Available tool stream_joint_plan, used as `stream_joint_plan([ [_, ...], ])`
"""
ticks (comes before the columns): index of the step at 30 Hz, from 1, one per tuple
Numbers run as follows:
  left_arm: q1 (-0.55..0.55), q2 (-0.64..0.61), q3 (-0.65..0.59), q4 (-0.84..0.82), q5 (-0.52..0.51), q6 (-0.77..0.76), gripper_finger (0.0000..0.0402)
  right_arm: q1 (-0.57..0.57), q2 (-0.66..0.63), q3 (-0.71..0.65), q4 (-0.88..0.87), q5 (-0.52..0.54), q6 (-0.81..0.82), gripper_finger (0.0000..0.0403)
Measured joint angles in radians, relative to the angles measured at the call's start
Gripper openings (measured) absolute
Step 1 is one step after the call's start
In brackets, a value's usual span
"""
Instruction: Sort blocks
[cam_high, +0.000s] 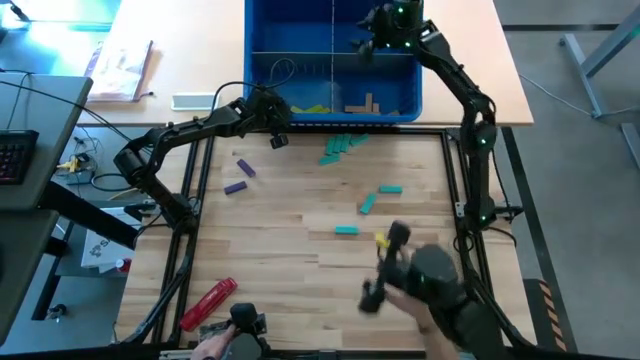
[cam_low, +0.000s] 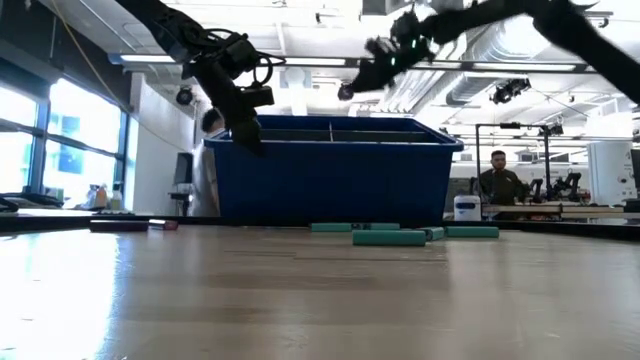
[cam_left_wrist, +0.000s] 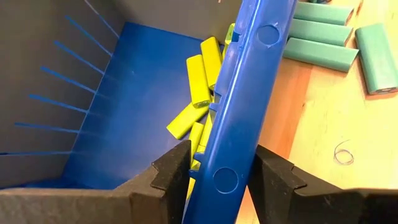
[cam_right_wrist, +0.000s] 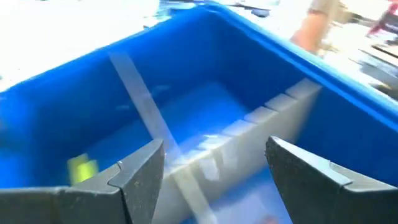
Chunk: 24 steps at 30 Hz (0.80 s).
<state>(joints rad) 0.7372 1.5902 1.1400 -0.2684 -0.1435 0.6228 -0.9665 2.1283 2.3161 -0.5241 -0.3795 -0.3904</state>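
Here, over the sorting table, both arms work at the blue bin.

Left gripper (cam_left_wrist: 214, 180): clamped on the near rim of the blue bin (cam_high: 265, 60), one finger (cam_left_wrist: 168, 174) inside the wall and the other outside, at about 11 o'clock from the table's middle.

Right gripper (cam_right_wrist: 214, 168): held above the bin's far right compartment, at about 1 o'clock, jaws spread wide with nothing between them.

Bin: split by pale dividers (cam_right_wrist: 143, 106) into compartments; lime yellow-green blocks (cam_left_wrist: 199, 84) lie piled in the near left one, just inside the gripped wall, and tan blocks (cam_high: 362, 103) in the near right one.

Teal blocks (cam_high: 340, 147): a cluster on the wooden table (cam_high: 290, 250) just outside the bin's near wall at 12 o'clock; three more (cam_high: 368, 204) lie loose toward 3 o'clock of centre.

Purple blocks (cam_high: 240, 177): two, apart from the teal ones, at about 9 o'clock.

Red cylindrical tool (cam_high: 208, 303): near the table's front edge, at about 7 o'clock.

Person (cam_low: 497, 180): seated in the room beyond the table.
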Motion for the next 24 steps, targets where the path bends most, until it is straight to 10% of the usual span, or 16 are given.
stream_joint_plan([
  [11,0.0,0.0,0.0,0.0,0.001,0.003,0.0124,0.229,-0.114,-0.009,-0.6,0.062,-0.237,0.0263],
  [24,0.0,0.0,0.0,0.002,0.003,0.035,0.0124,0.418,-0.109,-0.336,-0.572,0.485,-0.201,0.0263],
])
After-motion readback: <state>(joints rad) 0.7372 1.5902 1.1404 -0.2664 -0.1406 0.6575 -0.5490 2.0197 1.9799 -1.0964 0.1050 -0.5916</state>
